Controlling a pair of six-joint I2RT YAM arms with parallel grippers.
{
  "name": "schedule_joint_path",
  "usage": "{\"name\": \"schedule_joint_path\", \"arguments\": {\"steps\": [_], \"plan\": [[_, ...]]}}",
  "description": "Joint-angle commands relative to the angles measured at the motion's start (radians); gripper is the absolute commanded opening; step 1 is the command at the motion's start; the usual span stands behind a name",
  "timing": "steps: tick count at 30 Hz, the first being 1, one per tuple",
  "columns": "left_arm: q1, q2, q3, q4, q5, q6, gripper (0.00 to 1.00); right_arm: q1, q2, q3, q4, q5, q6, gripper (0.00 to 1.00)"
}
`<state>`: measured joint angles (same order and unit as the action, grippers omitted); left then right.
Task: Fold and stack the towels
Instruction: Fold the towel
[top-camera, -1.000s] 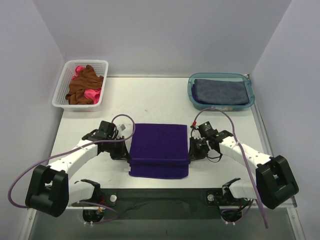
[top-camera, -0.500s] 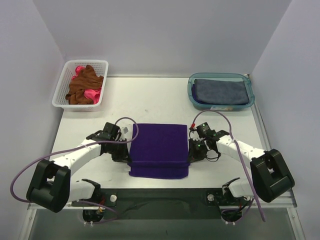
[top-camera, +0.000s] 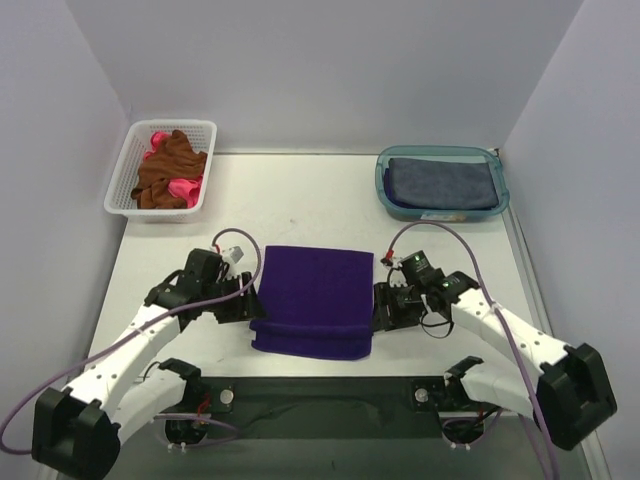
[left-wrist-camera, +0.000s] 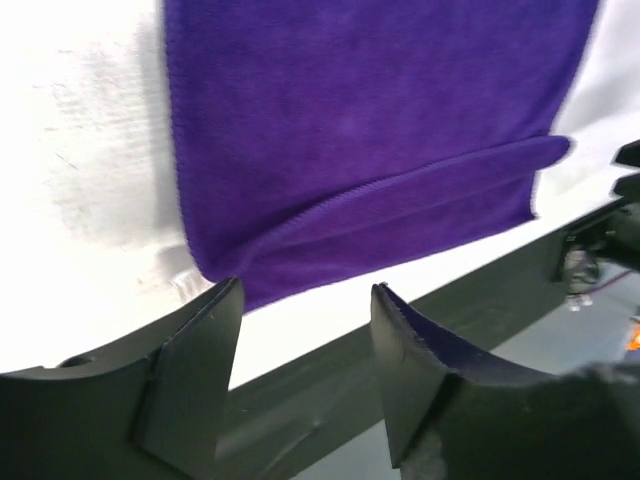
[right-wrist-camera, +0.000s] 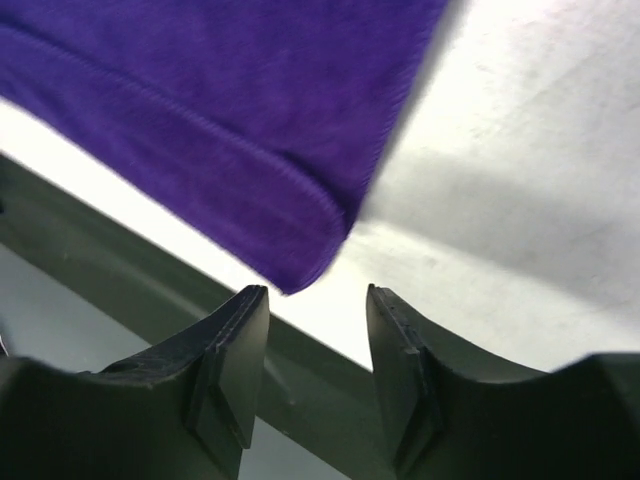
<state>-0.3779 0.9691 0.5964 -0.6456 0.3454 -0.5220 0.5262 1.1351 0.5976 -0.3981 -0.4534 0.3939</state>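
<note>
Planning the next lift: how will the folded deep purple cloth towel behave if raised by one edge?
Probably floppy: the folded deep purple cloth towel lies flat with a rounded fold, so its layers would likely sag and open. Its fuzzy nap suggests it would drag, not slide, if pushed.

Bare table (top-camera: 300, 200) lies open between basket (top-camera: 122, 182) and tub (top-camera: 383, 186); purple towel (top-camera: 312, 290) fills the near middle.

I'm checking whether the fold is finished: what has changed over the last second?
Both claws opened and let go of the purple towel; the left claw and right claw now sit empty, backed slightly off its side edges. The towel slid slightly left. The basket of brown and pink towels and the tub with the blue-grey towel stayed put.
</note>
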Motion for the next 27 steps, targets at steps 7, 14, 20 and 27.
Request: {"name": "schedule_joint_path", "arguments": {"steps": [7,14,20,27], "plan": [[0.000,-0.086,0.077,-0.019,-0.065,-0.076,0.66,0.092,-0.103,0.082,-0.041,0.120,-0.021,0.43],[-0.081,0.164,0.226,0.070,-0.095,-0.036,0.58,0.217,0.175,0.253,0.039,0.163,-0.095,0.42],[-0.118,0.382,0.368,0.133,-0.193,0.013,0.58,0.204,0.311,0.306,0.088,0.249,-0.109,0.42],[-0.105,0.606,0.489,0.299,-0.325,-0.025,0.58,0.054,0.408,0.376,0.215,0.280,-0.084,0.41]]}}
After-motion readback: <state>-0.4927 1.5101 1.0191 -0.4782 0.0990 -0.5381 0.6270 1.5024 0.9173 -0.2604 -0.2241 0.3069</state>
